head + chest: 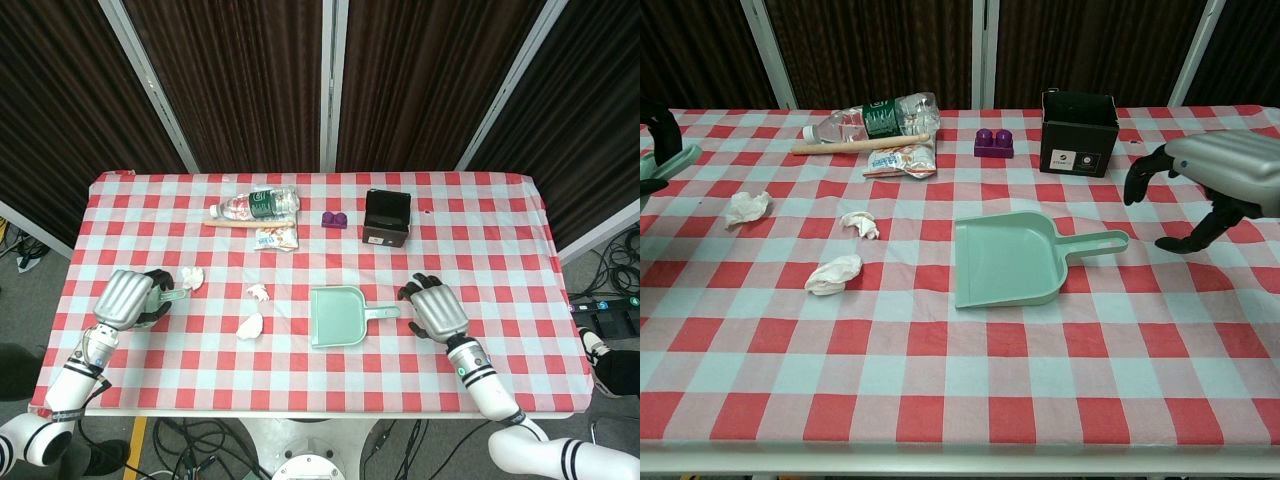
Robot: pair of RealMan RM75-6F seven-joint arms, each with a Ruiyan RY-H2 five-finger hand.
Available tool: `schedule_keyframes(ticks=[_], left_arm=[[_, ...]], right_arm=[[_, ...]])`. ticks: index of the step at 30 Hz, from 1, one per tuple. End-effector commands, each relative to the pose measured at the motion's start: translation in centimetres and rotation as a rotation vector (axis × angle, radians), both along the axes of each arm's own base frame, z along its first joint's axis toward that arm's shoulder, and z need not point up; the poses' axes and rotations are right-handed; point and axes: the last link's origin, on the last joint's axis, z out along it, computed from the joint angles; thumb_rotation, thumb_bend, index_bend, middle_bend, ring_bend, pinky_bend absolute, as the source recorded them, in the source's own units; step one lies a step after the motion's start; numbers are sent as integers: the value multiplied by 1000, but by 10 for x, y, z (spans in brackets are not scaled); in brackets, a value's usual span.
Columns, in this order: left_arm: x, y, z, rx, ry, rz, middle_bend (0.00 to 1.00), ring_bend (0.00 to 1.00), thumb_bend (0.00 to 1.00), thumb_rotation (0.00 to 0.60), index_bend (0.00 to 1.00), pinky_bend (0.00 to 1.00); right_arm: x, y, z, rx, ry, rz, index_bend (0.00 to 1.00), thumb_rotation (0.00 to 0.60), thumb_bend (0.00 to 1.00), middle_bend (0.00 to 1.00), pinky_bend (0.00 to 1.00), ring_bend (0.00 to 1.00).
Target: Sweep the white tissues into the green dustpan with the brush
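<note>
The green dustpan [338, 318] lies mid-table, its handle [1095, 243] pointing right. Three crumpled white tissues lie to its left: one [192, 277] far left, one [259, 293] in the middle and one [250, 325] nearest the front edge; the chest view shows them as the far tissue [747, 207], the middle tissue [860, 224] and the near tissue [834, 274]. My left hand [128, 298] grips the green brush [166, 294] left of the tissues; only the brush's handle end shows. My right hand [1220, 180] hovers open just right of the dustpan handle, holding nothing.
Along the back stand a plastic bottle [258, 203] with a wooden stick [860, 144] beside it, a snack packet [275, 238], a purple block [334, 219] and a black box [387, 216]. The checked tablecloth's front edge [960, 455] is near.
</note>
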Motion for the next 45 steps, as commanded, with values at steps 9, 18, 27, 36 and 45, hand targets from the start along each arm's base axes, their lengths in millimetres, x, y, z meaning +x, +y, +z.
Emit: schedule_keyframes(ticks=[9,18,27,36,45], left_arm=[[-2,1,-5,-24,10,0,547,742,461,600,539,861],[-4,-1,-6,-29,15,-4,547,741,462,600,539,859],[-6,-1,-5,-32,19,0,544,740,462,600,539,857],[-9,-2,-6,-38,21,3,544,739,462,600,539,857],[-8,14,-5,-33,16,-2,544,739,463,600,539,857]], right_arm=[[16,-7,-38,22,99,29,404,600,158,373,233,190],[22,-9,-48,16,98,33,426,600,173,421,235,226],[28,-12,-54,22,103,44,435,600,207,437,236,236],[34,-15,-60,31,114,48,459,600,232,454,238,253],[38,-17,-54,17,96,42,579,600,404,542,276,348]])
